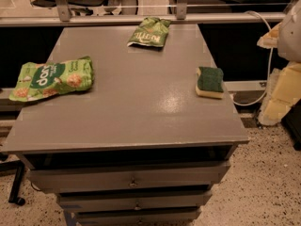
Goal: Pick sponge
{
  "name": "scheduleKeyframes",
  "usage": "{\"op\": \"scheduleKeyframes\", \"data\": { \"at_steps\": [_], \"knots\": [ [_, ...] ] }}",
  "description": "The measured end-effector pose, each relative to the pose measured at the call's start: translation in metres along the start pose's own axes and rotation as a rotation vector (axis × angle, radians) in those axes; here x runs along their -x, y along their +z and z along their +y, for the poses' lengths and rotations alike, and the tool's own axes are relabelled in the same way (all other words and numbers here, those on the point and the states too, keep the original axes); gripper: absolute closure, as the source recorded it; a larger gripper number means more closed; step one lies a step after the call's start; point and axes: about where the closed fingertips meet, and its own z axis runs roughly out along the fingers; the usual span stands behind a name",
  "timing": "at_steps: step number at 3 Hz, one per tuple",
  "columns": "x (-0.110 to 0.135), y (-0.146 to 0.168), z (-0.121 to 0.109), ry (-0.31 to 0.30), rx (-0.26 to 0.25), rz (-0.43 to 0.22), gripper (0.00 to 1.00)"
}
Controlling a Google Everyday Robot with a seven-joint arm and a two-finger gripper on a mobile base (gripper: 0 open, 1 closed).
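Observation:
The sponge (209, 81) lies flat near the right edge of the grey table top (136, 102), dark green scouring side up on a pale yellow base. My gripper (282, 86), pale yellow and padded, hangs at the right edge of the camera view, off the table and to the right of the sponge, apart from it. Nothing is in it that I can see.
A large green snack bag (51, 79) lies at the table's left edge. A smaller green bag (149, 32) lies at the back centre. Drawers (131, 180) sit under the top. A white cable (268, 65) hangs right of the table. A rail runs behind.

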Motion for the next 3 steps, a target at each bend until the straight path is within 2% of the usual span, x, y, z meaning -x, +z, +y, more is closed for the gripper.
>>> {"op": "scheduleKeyframes", "data": {
  "at_steps": [1, 2, 3],
  "knots": [
    [0.002, 0.001, -0.001, 0.005, -0.006, -0.008, 0.0],
    [0.0, 0.023, -0.007, 0.066, -0.008, -0.034, 0.0],
    [-0.008, 0.064, -0.027, 0.206, -0.021, -0.068, 0.0]
  ]
}}
